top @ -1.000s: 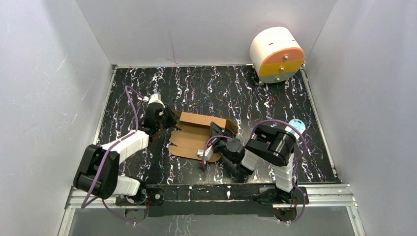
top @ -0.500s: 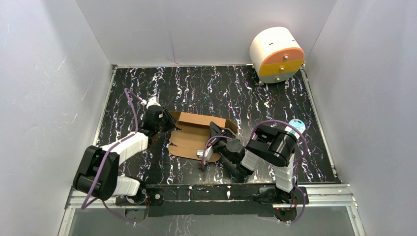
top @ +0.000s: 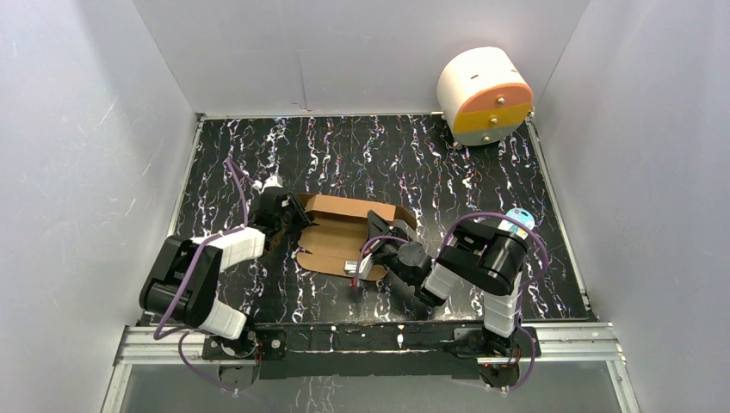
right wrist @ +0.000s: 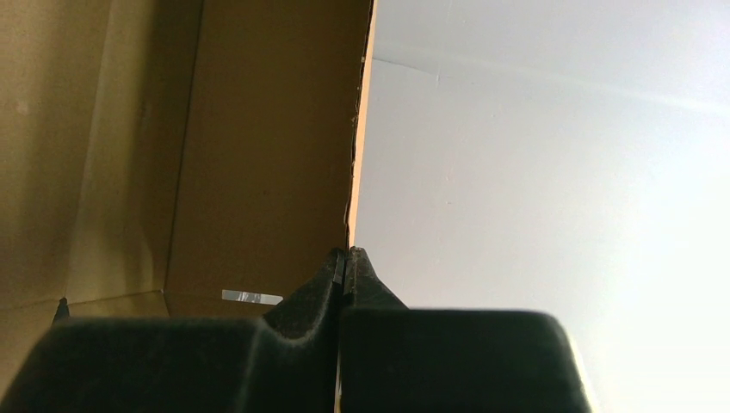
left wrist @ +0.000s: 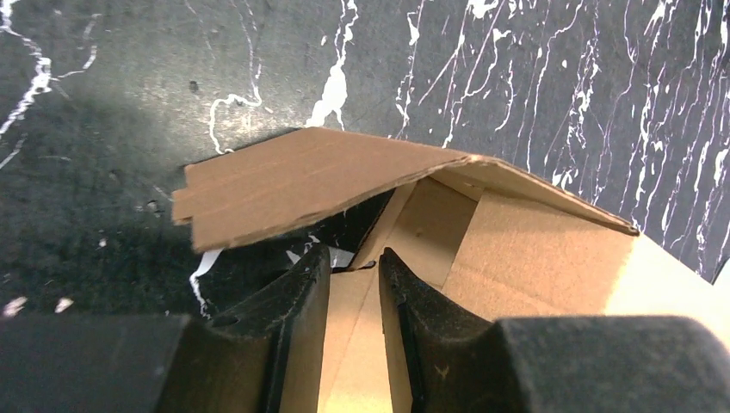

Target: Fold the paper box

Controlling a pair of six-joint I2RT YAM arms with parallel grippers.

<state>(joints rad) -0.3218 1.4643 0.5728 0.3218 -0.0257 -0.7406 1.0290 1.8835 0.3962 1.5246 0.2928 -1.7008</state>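
Observation:
The brown cardboard paper box (top: 331, 241) lies partly folded in the middle of the black marbled table, with its back wall raised. My left gripper (top: 288, 219) is at the box's left end. In the left wrist view its jaws (left wrist: 349, 256) stand a narrow gap apart over a flat inner panel, under a raised flap (left wrist: 293, 185); they grip nothing. My right gripper (top: 379, 234) is at the box's right end. In the right wrist view (right wrist: 346, 251) it is shut on the edge of an upright cardboard wall (right wrist: 258, 129).
A white cylinder with an orange-and-yellow face (top: 484, 95) stands at the back right corner. Grey walls close in the table on three sides. A metal rail (top: 361, 337) runs along the near edge between the arm bases.
My left arm has drawn in and lowered, bringing its gripper closer to the box's left end under the flap. The right gripper has kept its hold and barely moved.

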